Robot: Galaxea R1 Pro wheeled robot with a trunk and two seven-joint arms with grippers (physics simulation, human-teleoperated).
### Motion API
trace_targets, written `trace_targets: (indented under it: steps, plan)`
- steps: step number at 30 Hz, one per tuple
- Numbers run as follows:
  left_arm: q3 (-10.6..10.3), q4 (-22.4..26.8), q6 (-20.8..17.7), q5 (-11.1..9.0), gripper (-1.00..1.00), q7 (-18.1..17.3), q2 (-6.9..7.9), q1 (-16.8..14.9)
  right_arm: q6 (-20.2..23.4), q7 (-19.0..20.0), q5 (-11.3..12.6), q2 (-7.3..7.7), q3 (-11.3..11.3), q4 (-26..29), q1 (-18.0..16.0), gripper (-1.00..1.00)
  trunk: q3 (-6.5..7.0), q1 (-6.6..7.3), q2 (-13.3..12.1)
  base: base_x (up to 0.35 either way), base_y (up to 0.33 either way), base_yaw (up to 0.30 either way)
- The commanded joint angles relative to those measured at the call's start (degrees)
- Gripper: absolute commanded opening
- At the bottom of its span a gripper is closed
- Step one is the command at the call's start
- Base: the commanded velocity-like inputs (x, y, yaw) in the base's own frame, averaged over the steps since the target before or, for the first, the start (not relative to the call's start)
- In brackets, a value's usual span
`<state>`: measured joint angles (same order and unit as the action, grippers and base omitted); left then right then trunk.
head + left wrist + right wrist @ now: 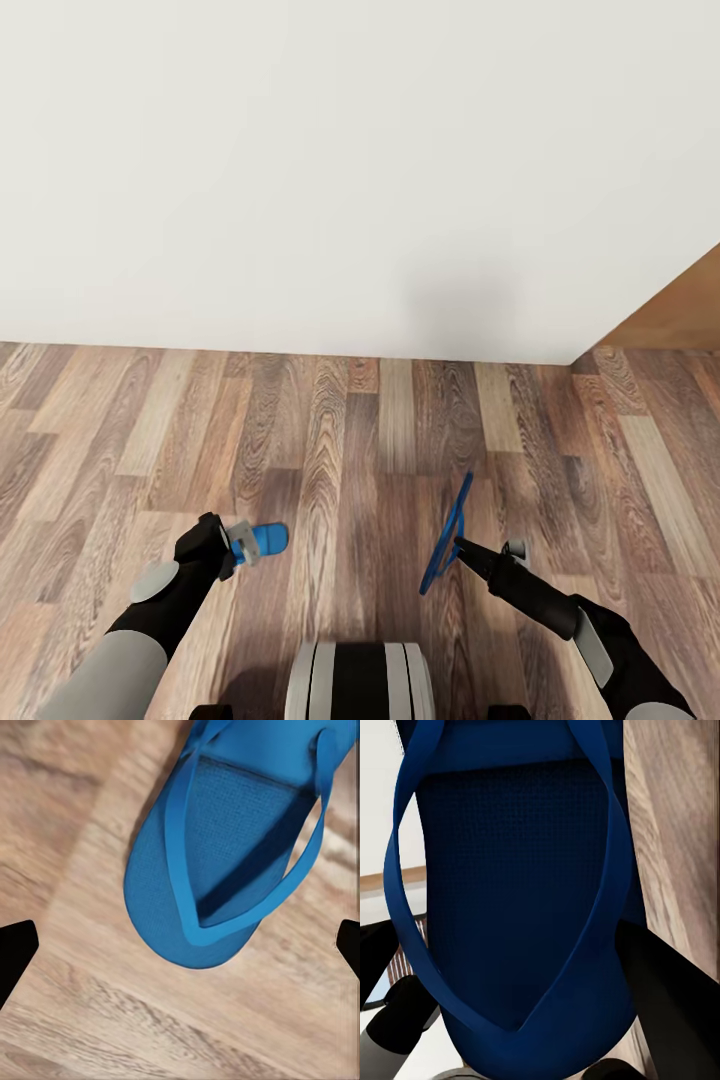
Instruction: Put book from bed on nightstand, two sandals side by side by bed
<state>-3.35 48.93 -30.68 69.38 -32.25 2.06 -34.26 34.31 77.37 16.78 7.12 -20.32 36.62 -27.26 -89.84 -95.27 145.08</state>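
While the robot faces a white wall over wood plank floor, the right end effector is clamped on one blue sandal, held on edge above the floor, toe end toward the robot's body; in the right wrist view its sole and straps sit betw. the dark fingers. Second sandal lies flat on the floor just ahead of the left end effector, whose fingers are apart w/ nothing betw. them; left wrist view shows it strap side up. Brown panel at far right
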Motion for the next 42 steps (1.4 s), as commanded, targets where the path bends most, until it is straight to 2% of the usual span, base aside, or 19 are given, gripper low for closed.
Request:
trace_targets:
  steps: [1, 7, 9, 11, 14, 21, 30, 42]
  plan:
    - [-0.2, 0.1, -0.2, 0.5, 1.00, -0.4, 0.05, 0.0, 0.6, 0.1, 0.2, 0.00, -0.1, 0.0, 0.0, -1.00, -0.26, -0.01, 0.0, 0.000, 0.000, 0.000]
    - [-0.2, 0.2, -0.2, 0.7, 1.00, -0.4, 0.05, 0.0, 0.6, 0.1, 0.2, 0.00, 0.0, 0.0, 0.0, -1.00, -0.26, -0.01, 0.0, 0.000, 0.000, 0.000]
    - [-0.2, 0.2, -0.2, 1.4, 1.00, -0.4, 0.05, 0.0, 0.6, 0.1, 0.2, 0.00, 0.0, 0.0, 0.0, -1.00, -0.26, -0.01, 0.0, 0.000, 0.000, 0.000]
    - [-0.2, 0.2, -0.2, 3.1, 1.00, -0.4, 0.05, 0.0, 0.5, 0.1, 0.2, 0.00, -0.1, 0.0, 0.0, -1.00, -0.70, -0.06, 0.1, 0.000, 0.000, 0.000]
    - [-0.2, 0.1, -0.2, 3.5, 1.00, -0.4, 0.05, 0.0, 0.6, 0.1, 0.2, 0.00, -0.1, 0.0, 0.0, -1.00, -1.37, -0.14, 0.1, 0.000, 0.000, 0.000]
    - [-0.2, 0.1, -0.2, 3.7, 1.00, -0.4, 0.05, 0.0, 0.6, 0.1, 0.2, 0.00, -0.1, 0.0, 0.0, -1.00, -1.37, -0.14, 0.1, 0.000, 0.000, 0.000]
    - [-0.2, 0.1, -0.3, 3.7, 1.00, -0.4, 0.05, 0.0, 0.6, 0.2, 0.2, 0.00, -0.1, 0.0, 0.0, -1.00, -3.36, -0.37, 0.2, 0.000, 0.000, 0.000]
    - [-0.2, 0.1, -0.2, 3.7, 1.00, -0.4, 0.05, 0.0, 0.6, 0.2, 0.2, 0.00, -0.1, 0.0, 0.0, -1.00, -3.36, -0.37, 0.2, 0.061, 0.000, 0.000]
